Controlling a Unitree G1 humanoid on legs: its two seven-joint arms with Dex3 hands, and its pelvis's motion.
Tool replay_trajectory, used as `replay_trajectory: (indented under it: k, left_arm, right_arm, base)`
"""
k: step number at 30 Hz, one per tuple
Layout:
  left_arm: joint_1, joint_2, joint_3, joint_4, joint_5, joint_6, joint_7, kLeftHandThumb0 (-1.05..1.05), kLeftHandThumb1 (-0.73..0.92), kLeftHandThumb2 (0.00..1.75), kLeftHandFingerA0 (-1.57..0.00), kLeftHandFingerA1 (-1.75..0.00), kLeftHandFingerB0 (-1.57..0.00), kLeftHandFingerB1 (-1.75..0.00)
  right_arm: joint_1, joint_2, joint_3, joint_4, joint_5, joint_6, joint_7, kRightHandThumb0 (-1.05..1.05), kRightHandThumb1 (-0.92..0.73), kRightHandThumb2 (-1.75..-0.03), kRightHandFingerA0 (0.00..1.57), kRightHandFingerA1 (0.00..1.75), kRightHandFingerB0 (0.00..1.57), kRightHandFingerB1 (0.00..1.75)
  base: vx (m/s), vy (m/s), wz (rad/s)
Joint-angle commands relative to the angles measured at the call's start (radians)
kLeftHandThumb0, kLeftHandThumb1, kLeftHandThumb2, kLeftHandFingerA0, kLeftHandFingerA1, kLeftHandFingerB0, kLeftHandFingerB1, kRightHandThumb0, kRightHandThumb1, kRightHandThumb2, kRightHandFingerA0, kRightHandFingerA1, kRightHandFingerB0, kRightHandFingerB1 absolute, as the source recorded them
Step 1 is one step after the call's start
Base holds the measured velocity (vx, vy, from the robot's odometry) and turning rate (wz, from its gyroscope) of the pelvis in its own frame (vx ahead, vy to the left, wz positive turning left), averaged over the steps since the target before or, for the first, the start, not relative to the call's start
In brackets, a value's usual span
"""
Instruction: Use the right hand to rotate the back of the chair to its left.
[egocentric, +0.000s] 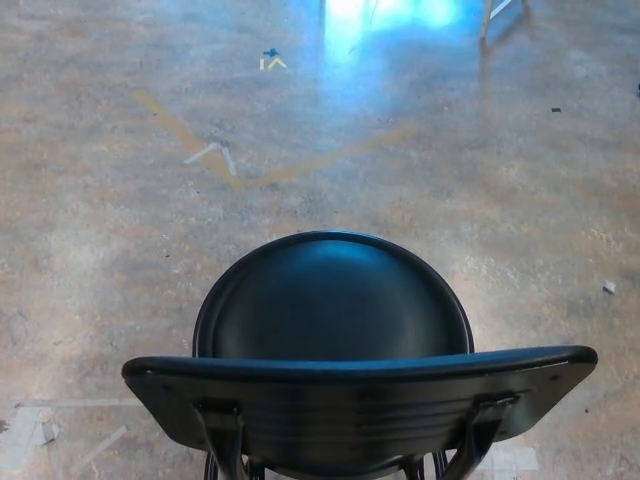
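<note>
Chair back (360, 395) nearest the camera; seat (335, 300) beyond it, on floor (120, 220).

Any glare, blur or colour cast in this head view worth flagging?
Head view: strong blue-white glare on the floor at top centre; the chair's backrest and seat are sharp, with soft sheen on the seat; the far floor looks slightly soft. Neither hand is in view.

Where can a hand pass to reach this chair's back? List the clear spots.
Bare floor borders the backrest at both ends, left and right, so a hand can come in from either side. The round seat beyond it is bare too. It is crowded only beneath the backrest, around the brackets.
</note>
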Motion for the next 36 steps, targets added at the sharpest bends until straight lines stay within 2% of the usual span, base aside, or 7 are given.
replay_trajectory:
  k: [1, 2, 14, 20, 22, 23, 36]
  left_arm:
    - [0.021, 0.039, 0.128, 0.084, -0.107, -0.297, -0.212, -0.82, 0.39, 0.58, -0.47, -0.40, -0.48, -0.36]
    - [0.045, 0.072, 0.134, 0.085, -0.089, -0.356, -0.195, -0.77, 0.36, 0.77, -0.40, -0.42, -0.46, -0.43]
    - [0.009, 0.074, 0.171, 0.018, -0.096, -0.356, -0.222, -0.75, 0.35, 0.76, -0.46, -0.45, -0.43, -0.41]
    - [-0.122, 0.095, 0.148, 0.102, -0.037, -0.335, -0.163, -0.83, 0.49, 0.56, -0.50, -0.38, -0.49, -0.36]
    - [-0.129, 0.098, 0.135, 0.154, -0.013, -0.300, -0.144, -0.81, 0.49, 0.56, -0.47, -0.39, -0.47, -0.35]
    - [-0.122, 0.095, 0.137, 0.168, -0.017, -0.278, -0.148, -0.83, 0.48, 0.56, -0.45, -0.39, -0.46, -0.35]
    - [-0.135, 0.085, 0.121, 0.267, -0.003, -0.248, -0.139, -0.82, 0.36, 0.78, -0.42, -0.43, -0.39, -0.38]
  right_arm:
    - [-0.056, -0.077, -0.128, -0.088, 0.064, -0.603, -0.094, -0.39, -0.25, -0.90, 0.00, 0.49, 0.00, 0.48]
    - [-0.038, -0.077, -0.144, -0.064, 0.082, -0.607, -0.087, -0.77, -0.48, -0.83, 0.09, 0.40, 0.06, 0.33]
    - [-0.041, -0.127, -0.174, -0.278, 0.050, -0.524, -0.103, -0.83, -0.63, -0.61, 0.13, 0.32, 0.07, 0.23]
    - [-0.237, -0.094, -0.166, -0.257, 0.066, -0.518, -0.069, -0.80, -0.47, -0.91, 0.00, 0.15, 0.00, 0.10]
    - [-0.292, -0.130, -0.130, -0.327, -0.011, -0.478, -0.075, -0.87, -0.64, -0.61, 0.00, 0.01, 0.00, 0.00]
    - [-0.323, -0.148, -0.115, -0.365, -0.036, -0.431, -0.065, -0.97, -0.56, -0.98, 0.00, 0.06, 0.00, 0.00]
    - [-0.620, -0.287, 0.023, -0.596, -0.046, -0.304, 0.142, -1.01, -0.55, -1.02, 0.00, 0.17, 0.00, 0.05]
  base:
    - [0.00, 0.000, 0.00]
    - [0.00, 0.000, 0.00]
    - [0.00, 0.000, 0.00]
    - [0.00, 0.000, -0.03]
    - [0.00, 0.000, 0.00]
    - [0.00, 0.000, 0.00]
    - [0.01, -0.001, 0.04]
